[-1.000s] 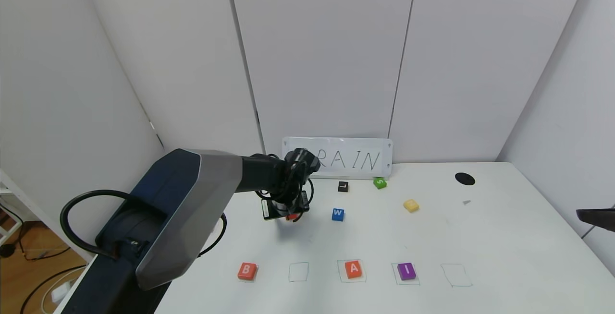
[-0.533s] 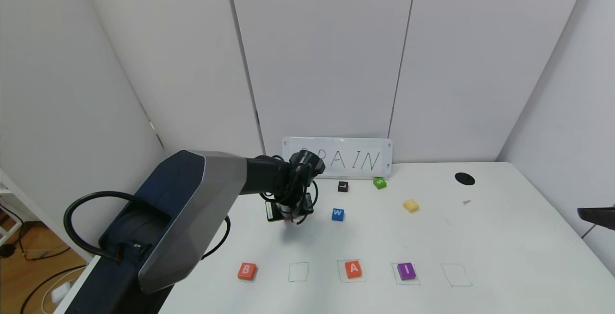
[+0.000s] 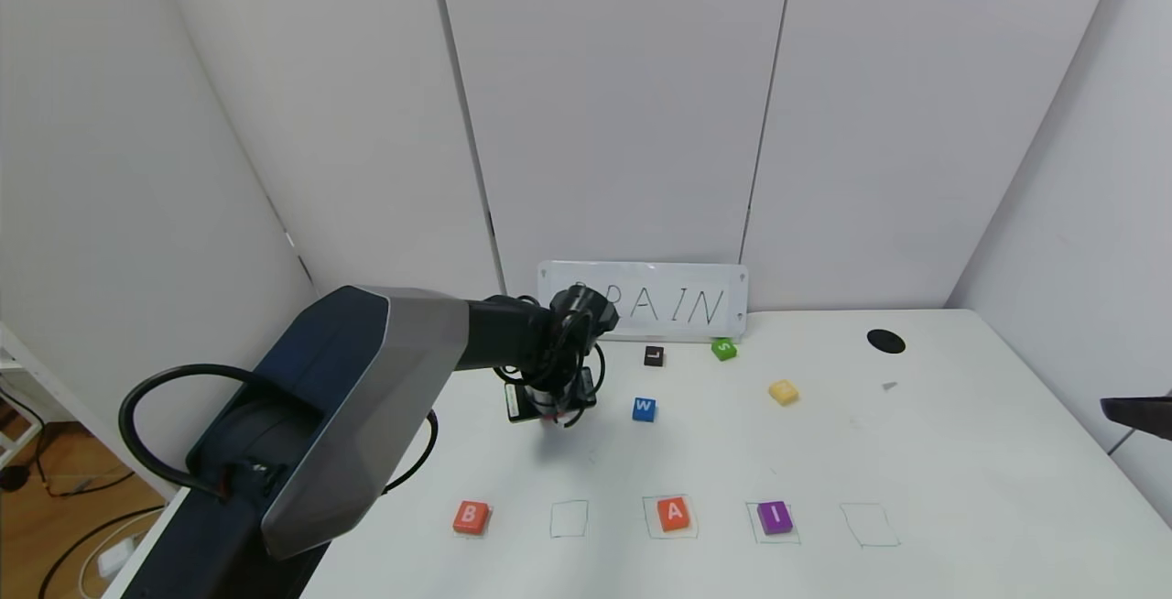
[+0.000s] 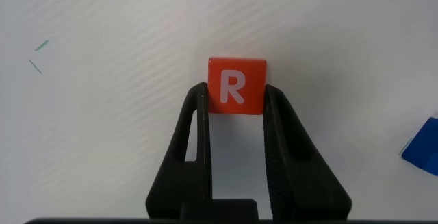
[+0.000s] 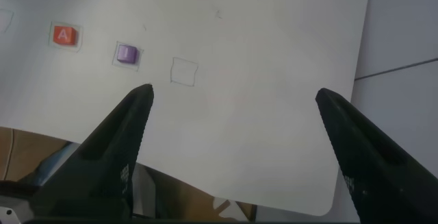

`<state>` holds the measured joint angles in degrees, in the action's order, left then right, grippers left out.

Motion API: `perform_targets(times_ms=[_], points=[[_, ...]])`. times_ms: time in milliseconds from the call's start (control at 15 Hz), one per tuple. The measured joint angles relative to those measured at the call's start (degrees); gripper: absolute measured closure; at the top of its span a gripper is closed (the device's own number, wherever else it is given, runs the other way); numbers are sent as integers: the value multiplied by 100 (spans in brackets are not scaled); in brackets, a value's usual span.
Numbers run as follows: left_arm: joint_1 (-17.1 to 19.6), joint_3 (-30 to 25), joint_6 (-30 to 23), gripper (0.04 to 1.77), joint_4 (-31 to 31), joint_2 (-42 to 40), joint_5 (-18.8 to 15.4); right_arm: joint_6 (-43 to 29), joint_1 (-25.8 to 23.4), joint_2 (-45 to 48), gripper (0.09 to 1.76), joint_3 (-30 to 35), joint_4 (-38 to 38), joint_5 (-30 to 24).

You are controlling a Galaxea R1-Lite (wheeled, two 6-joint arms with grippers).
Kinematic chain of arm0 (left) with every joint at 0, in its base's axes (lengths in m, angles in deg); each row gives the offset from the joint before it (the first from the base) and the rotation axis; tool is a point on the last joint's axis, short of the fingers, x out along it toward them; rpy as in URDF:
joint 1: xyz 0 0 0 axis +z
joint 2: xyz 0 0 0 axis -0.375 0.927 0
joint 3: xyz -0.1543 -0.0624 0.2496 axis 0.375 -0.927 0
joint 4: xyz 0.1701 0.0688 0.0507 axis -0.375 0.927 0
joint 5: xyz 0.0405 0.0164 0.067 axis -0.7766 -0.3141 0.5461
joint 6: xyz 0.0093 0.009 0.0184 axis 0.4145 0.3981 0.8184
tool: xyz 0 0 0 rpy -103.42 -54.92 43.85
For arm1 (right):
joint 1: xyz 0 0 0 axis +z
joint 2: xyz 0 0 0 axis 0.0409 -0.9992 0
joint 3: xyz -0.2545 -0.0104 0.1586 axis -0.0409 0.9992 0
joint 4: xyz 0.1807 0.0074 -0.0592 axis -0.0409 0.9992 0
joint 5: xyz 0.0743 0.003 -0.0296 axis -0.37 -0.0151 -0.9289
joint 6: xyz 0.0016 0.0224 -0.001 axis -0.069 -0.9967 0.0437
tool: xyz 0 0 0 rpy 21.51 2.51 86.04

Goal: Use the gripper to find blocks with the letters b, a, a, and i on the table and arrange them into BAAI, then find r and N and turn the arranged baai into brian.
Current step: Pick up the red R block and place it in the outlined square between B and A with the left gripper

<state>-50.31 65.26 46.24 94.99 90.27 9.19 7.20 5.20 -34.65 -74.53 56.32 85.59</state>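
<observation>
the left gripper (image 4: pixel 235 101) has just clamped shut and is now gripping the r (image 4: pixel 237 86) by its two sides, where a second ago its jaws were standing apart over it. the r is sitting on the table (image 3: pixel 916 452) beside the blue w (image 3: pixel 644 409), behind the row. b (image 3: pixel 471 517), a (image 3: pixel 675 513) and i (image 3: pixel 775 517) are waiting in front, the square after b (image 3: pixel 569 518) lying empty, likely the r's place. the right gripper (image 5: pixel 233 107) is hanging wide open, idle at the table's right edge.
</observation>
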Motion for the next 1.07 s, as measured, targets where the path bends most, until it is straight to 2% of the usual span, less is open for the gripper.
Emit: perform_targets(times_ms=[333,467,800,1067], points=[[-21,-49,4,131,79,-138,0,-2,0,0,14,0,0,0],[-112,-269,41,131,96,-345,-2,-2,0,0,14,0,2,0],[-443,-1315,167,131,-52,-1069,-179,5,6,24,14,9,0,0],[-674,-2455,356,131,-780,-1679,-234,7,9,28,14,11,0,-2]])
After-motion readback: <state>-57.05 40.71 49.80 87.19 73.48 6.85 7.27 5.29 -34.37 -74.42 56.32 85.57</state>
